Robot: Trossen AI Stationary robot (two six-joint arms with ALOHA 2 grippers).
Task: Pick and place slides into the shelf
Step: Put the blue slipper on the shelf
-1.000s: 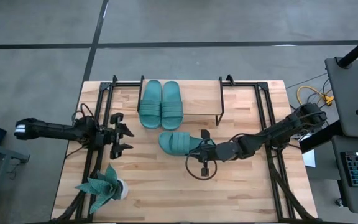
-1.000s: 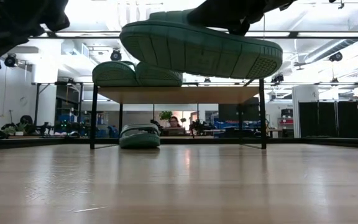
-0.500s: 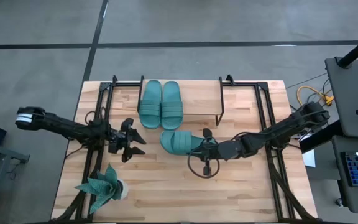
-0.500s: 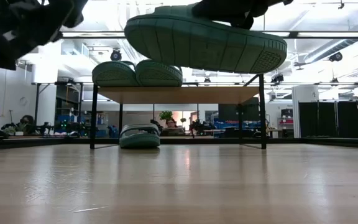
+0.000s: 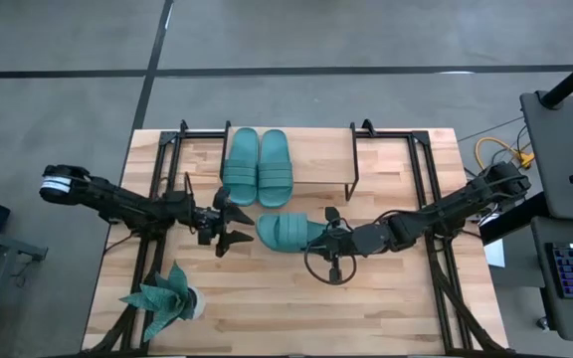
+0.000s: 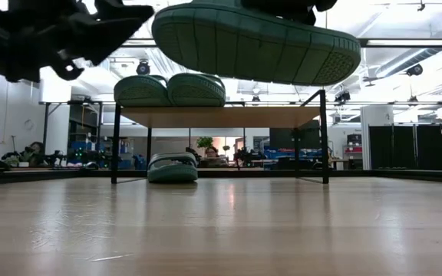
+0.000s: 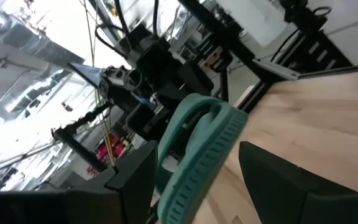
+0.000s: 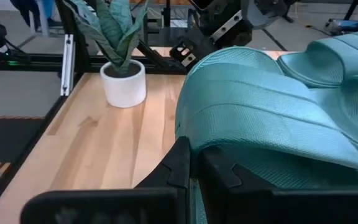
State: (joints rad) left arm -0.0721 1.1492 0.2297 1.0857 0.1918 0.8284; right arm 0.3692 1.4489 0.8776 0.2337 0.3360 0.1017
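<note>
right tool (image 5: 324, 233) clamps a raised slide (image 5: 285, 230); left tool (image 5: 229, 226) gapes wide beside it.

Even, soft overhead light fell on the tabletop (image 5: 366, 298) with faint shadows, while bright ceiling lamps glared behind in the low view and the left wrist view looked blurred, washed out.

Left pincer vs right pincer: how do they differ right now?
Grip: the left pincer is open and empty; the right pincer is shut on a slide.
Place: the left pincer sits left of that slide, fingers aimed at its toe end; the right pincer holds its other end, at the strap.
Shared: both are raised off the table, in front of the shelf, meeting at the same slide.
</note>
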